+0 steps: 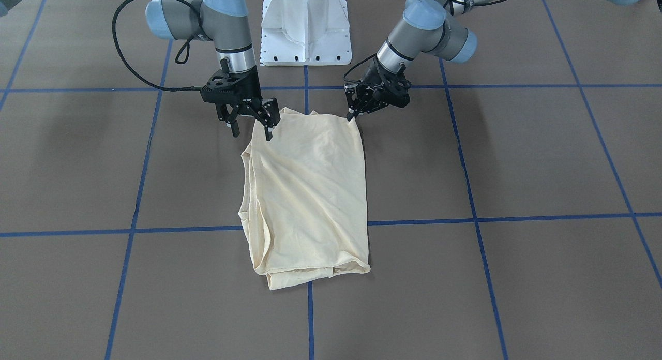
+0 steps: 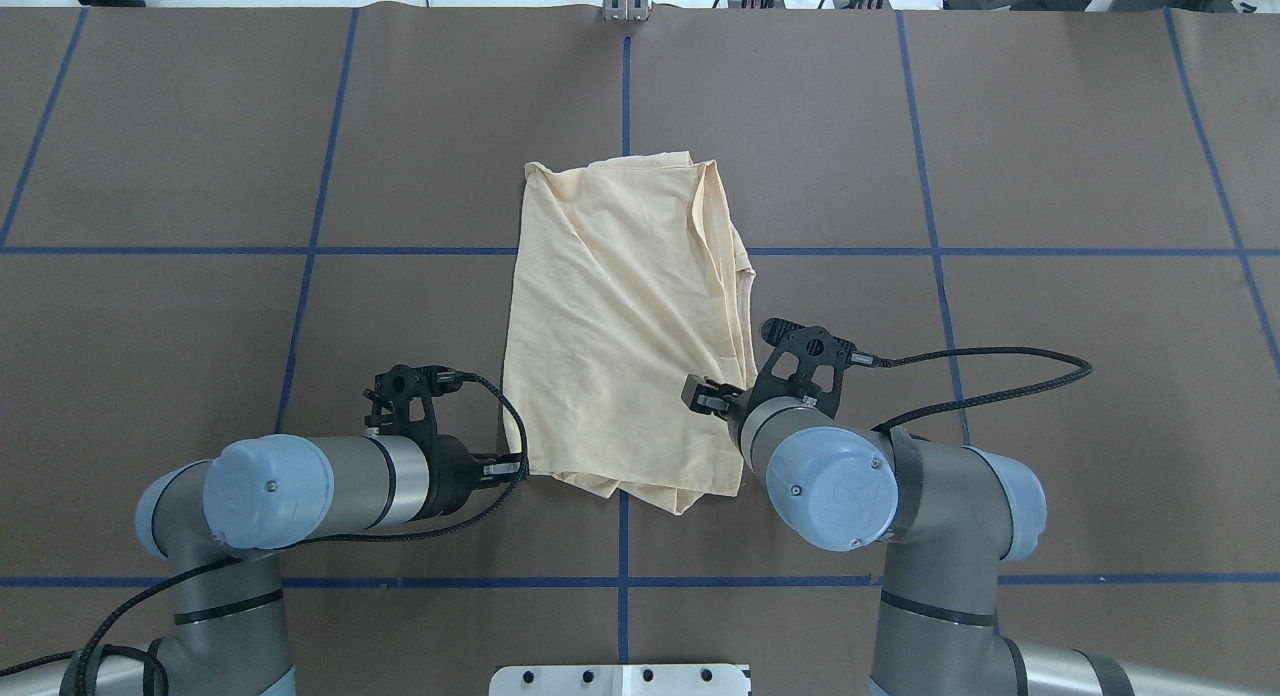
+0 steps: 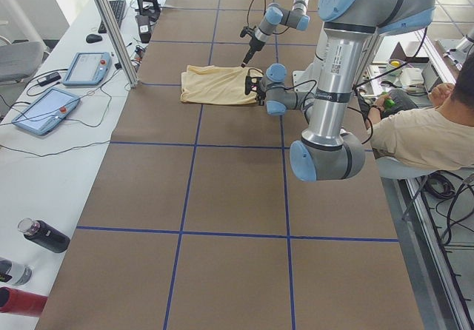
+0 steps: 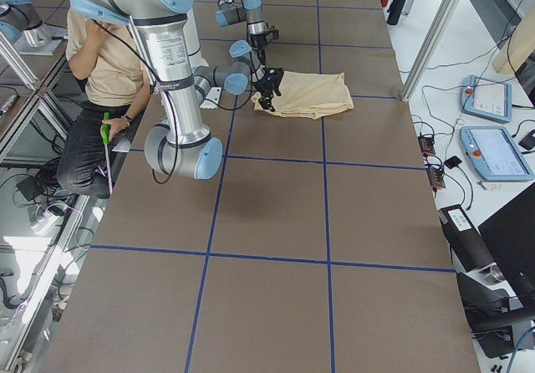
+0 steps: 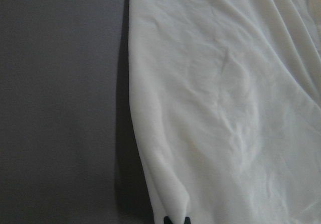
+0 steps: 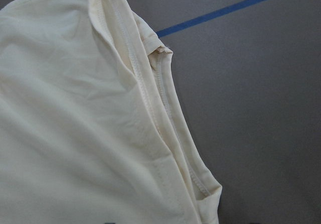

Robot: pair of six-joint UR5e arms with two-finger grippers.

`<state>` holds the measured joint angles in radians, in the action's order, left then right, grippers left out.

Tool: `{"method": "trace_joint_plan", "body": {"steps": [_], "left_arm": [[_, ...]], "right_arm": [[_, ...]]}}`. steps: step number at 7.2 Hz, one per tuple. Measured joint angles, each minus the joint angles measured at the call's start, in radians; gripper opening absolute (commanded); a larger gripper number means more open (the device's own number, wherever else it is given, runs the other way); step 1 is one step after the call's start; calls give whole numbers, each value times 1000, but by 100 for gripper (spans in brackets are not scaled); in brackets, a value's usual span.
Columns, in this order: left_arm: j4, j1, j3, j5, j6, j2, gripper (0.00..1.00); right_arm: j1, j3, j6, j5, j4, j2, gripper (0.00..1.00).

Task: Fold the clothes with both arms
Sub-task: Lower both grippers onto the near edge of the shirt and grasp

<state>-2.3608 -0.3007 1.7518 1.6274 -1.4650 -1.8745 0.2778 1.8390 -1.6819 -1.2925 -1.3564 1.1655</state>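
Lifting now could pull the shirt (image 1: 310, 184) crooked: left gripper (image 1: 354, 115) seems pinched on it, right gripper (image 1: 252, 134) stands wide.

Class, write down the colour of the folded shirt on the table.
Plain pale cream-yellow shirt, no print showing. The overhead exterior view shows it best.
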Motion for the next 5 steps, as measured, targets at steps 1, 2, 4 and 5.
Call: {"method": "trace_joint_plan", "body": {"steps": [1, 2, 4, 5], "left_arm": [[0, 0, 0, 0, 0, 0, 0], [0, 0, 0, 0, 0, 0, 0], [0, 0, 0, 0, 0, 0, 0], [0, 0, 0, 0, 0, 0, 0]], "right_arm": [[-7, -21, 1, 13, 1, -4, 85], [-13, -44, 5, 26, 2, -10, 82], [-21, -74, 7, 38, 4, -20, 77], [-25, -79, 8, 42, 5, -22, 70]]}}
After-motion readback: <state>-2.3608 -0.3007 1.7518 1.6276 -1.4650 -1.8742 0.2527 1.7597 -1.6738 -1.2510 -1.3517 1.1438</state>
